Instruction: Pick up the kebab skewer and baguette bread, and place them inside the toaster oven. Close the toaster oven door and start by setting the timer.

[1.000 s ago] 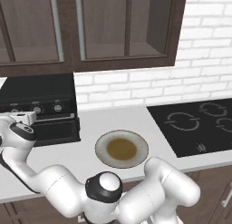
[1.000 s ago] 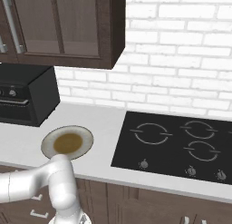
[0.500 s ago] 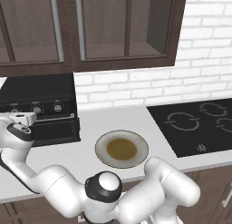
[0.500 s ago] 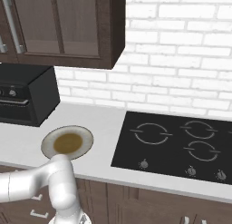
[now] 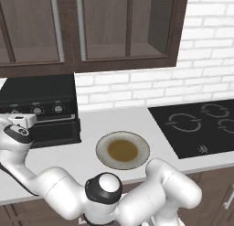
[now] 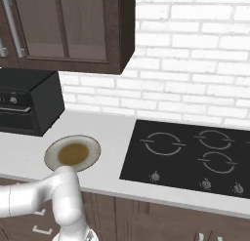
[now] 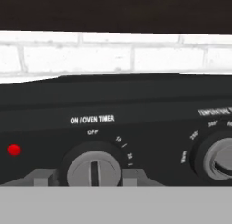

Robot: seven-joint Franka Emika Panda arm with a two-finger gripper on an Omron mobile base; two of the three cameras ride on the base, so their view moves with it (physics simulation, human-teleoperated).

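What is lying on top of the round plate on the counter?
Nothing lies on the plate; its brown centre is bare in both base views. The toaster oven door is shut, so its inside is hidden.

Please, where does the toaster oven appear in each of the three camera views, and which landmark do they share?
Left base view: the toaster oven stands at the left, on the counter.
Right base view: at the left edge, cut off.
Hand view: its knob panel fills the lower half.
Shared landmark: the white brick wall behind it.
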